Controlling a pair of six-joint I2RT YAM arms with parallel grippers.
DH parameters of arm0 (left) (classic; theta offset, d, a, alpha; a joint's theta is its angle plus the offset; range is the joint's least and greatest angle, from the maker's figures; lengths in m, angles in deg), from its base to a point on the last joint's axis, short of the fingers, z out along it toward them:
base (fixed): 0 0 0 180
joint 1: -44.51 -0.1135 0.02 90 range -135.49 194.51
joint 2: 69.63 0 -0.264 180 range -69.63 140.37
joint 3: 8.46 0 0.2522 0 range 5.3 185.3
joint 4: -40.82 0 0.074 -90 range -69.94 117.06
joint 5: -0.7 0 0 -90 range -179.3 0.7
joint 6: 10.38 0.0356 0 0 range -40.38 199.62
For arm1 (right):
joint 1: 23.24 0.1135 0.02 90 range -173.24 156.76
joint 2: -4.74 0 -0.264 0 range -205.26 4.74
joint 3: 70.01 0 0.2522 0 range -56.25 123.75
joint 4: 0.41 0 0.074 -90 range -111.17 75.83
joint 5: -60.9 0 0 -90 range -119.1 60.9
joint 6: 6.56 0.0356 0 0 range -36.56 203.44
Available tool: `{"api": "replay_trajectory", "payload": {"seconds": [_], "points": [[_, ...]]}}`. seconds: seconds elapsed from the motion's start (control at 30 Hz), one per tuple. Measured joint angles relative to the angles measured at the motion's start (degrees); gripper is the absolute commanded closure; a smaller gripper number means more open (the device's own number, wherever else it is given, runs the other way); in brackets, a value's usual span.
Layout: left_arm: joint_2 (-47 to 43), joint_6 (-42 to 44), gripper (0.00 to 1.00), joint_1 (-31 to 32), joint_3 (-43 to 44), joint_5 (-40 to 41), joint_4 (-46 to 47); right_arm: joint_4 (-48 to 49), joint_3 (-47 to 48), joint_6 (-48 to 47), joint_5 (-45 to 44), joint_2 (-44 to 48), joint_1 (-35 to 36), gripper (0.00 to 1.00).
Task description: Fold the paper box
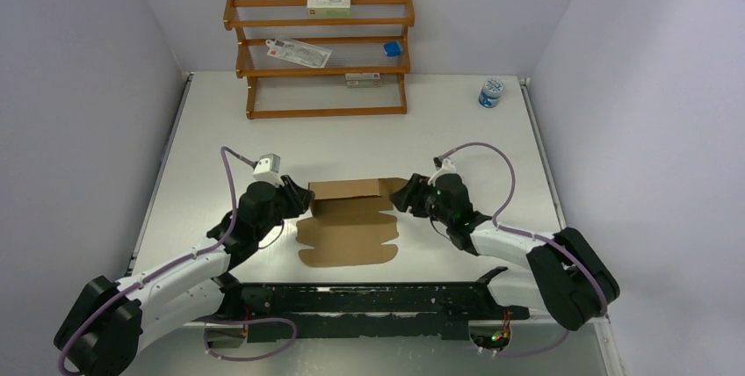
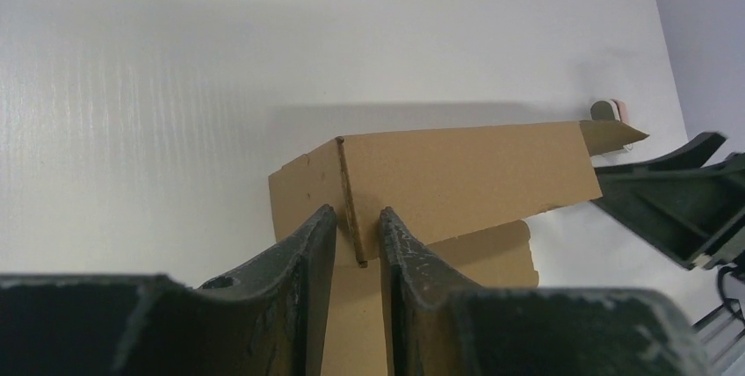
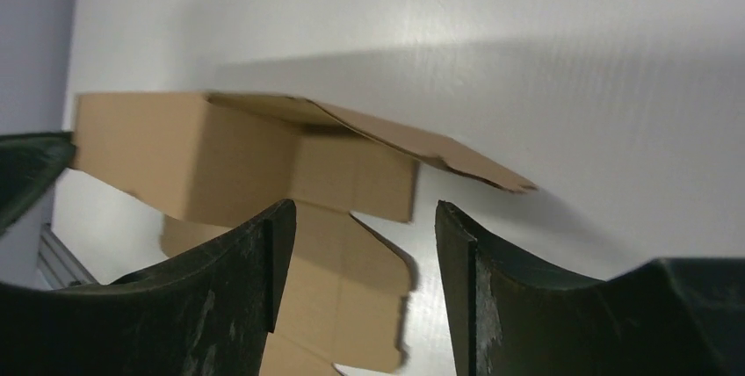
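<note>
**Top external.** The paper box (image 1: 350, 218) lay mid-table between the two arms, only part erected. Its far panel was raised, and the near scalloped flaps lay flat on the table (image 1: 351, 139). The left gripper (image 1: 299, 198) sat at the box's left end and the right gripper (image 1: 408, 195) at its right end.

**Left wrist.** The fingers were clamped on a thin upright edge of cardboard at the left corner, where the end wall met the long back panel. That panel stood up off the surface and ran away toward the other arm.

**Right wrist.** The jaws stood apart with nothing between them. A loose end flap (image 3: 439, 161) jutted out over the table, just beyond the fingertips.

**Step in hand (judgement).** This was probably the closing of the right end flap.
- The left pinch should serve as the anchor and not be slackened.
- The right fingers would do best to meet the flap from outside and swing it inward along its crease.
- Pressing down on the back panel would risk collapsing the raised wall.

**Surface and room.** The tabletop was white and glossy, with a faint ribbed sheen. It was likely slick, so an unanchored sheet could slide. Pale walls closed three sides. A wooden rack (image 1: 321, 60) stood at the far edge holding printed cartons (image 1: 329, 4). A blue-lidded jar (image 1: 491, 92) sat at the far right, well apart from the work.
</note>
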Motion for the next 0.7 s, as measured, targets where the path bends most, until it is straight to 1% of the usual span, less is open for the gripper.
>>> {"api": "replay_trajectory", "payload": {"seconds": [0.13,0.47,0.7], "points": [[0.52,0.15,0.69,0.0,0.52,0.07,-0.15,6.45,-3.93,0.2,0.33,-4.5,-0.07,0.35],[1.09,0.24,0.67,0.0,1.01,0.22,-0.35,21.88,-3.5,1.64,4.22,-17.0,-0.11,0.34],[1.09,0.22,0.67,0.0,1.09,0.15,-0.44,27.34,-3.28,3.19,7.1,-20.68,0.22,0.37]]}}
